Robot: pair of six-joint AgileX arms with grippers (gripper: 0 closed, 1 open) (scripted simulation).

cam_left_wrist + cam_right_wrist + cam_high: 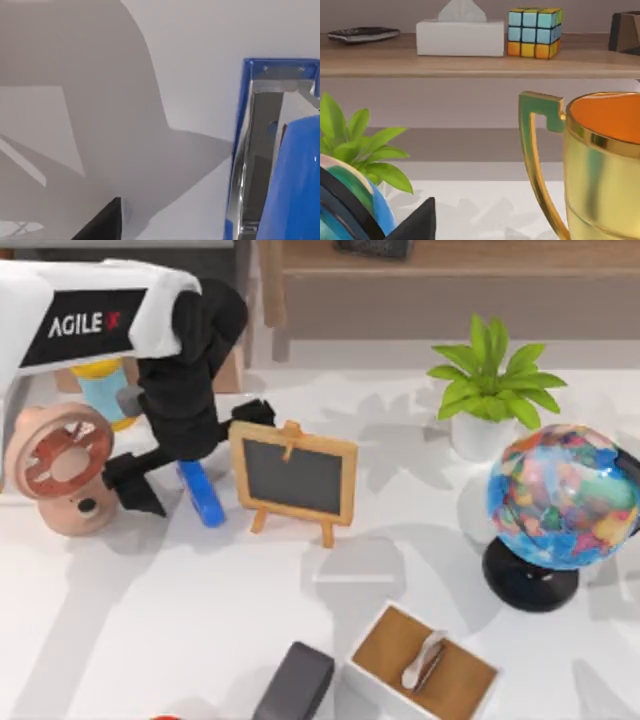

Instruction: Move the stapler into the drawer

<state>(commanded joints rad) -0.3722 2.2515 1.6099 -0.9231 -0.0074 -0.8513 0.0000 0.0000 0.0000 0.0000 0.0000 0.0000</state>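
While reaching down at the table's left, left hand (165, 475) fingers apart astride stapler (201, 492), beside chalkboard (294, 478).

Bright blue stapler (203, 495), tan-framed black chalkboard (294, 478), multicoloured globe (562, 496), green plant (495, 380).

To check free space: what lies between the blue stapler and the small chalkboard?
Bare white table: in the top view, stapler and chalkboard stand apart.

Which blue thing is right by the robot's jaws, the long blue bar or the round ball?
The stapler, the long glossy blue bar beside the chalkboard, sits right at the left gripper. The globe is round, many-coloured and far across the table.
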